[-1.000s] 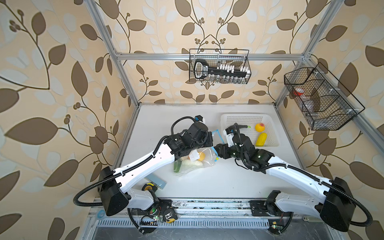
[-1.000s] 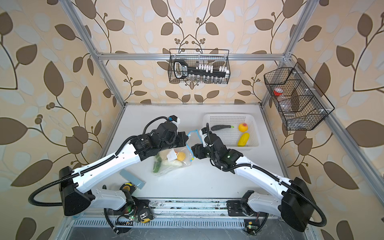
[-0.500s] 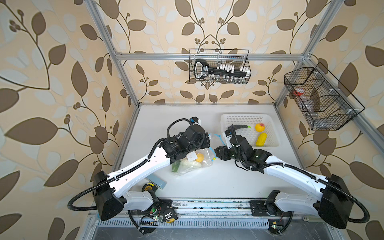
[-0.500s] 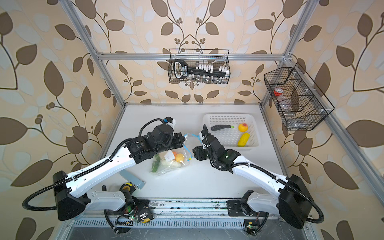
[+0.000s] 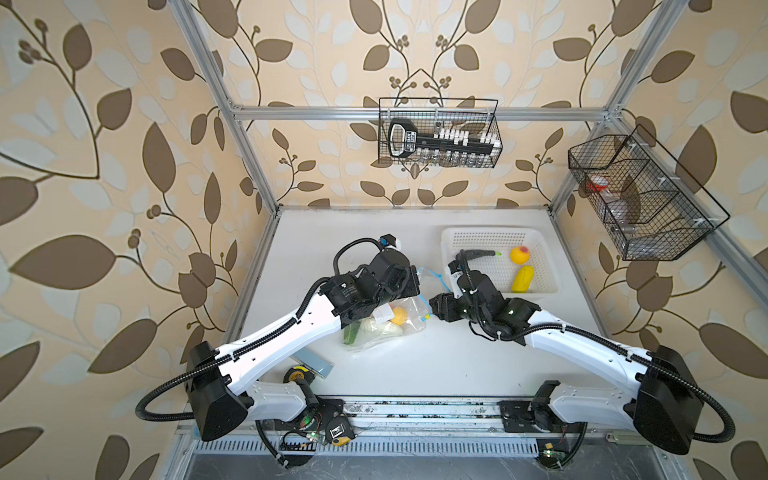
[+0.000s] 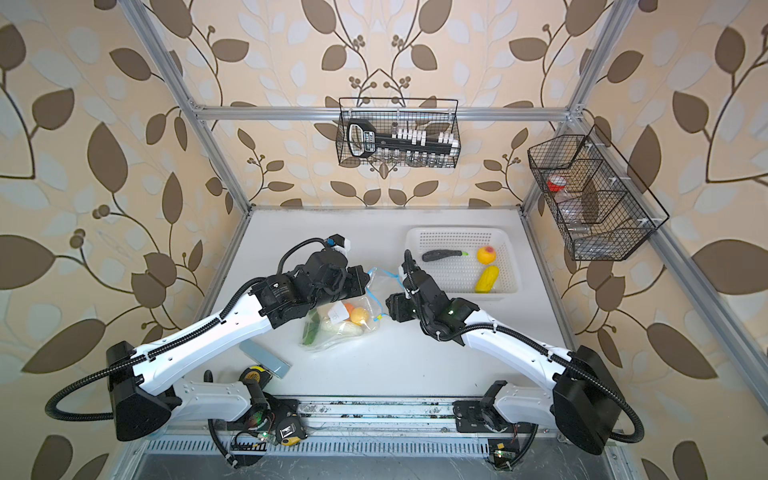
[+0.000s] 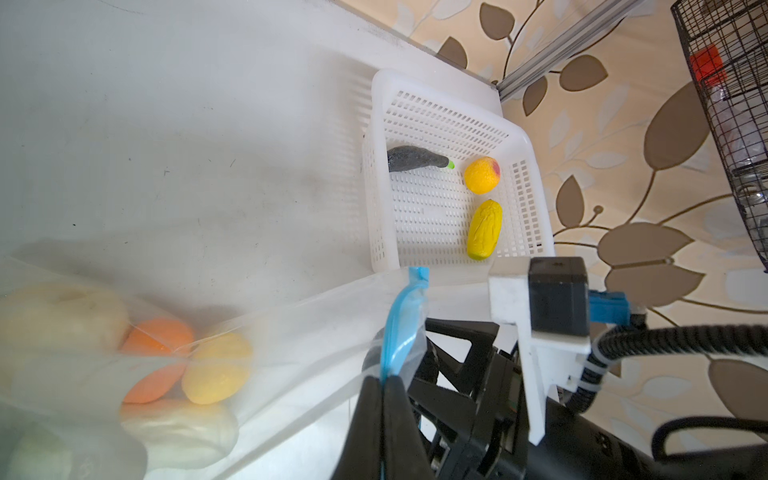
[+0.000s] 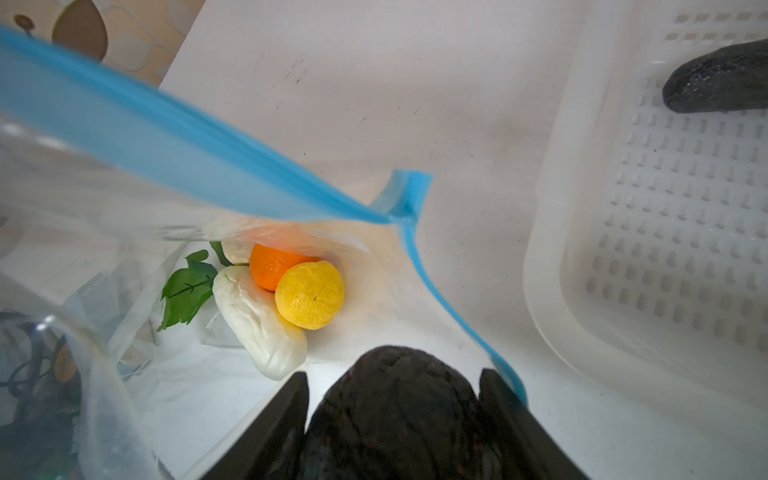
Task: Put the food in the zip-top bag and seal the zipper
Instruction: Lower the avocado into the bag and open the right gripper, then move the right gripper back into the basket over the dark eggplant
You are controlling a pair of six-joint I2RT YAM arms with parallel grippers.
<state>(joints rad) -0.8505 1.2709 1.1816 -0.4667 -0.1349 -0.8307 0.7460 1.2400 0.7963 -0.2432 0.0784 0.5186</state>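
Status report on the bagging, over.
Left gripper shut on zipper, holding bag open. Right gripper holds dark piece at the mouth. Corn, peach, dark vegetable in basket. Nothing blocking.

The zip-top bag holds the orange and lemon; a lump sits in my right gripper. Behind it to the right, the basket holds corn and peach.

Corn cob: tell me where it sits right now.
In both top views the corn cob lies in the white basket at the right rear of the table, just nearer the robot than the peach.
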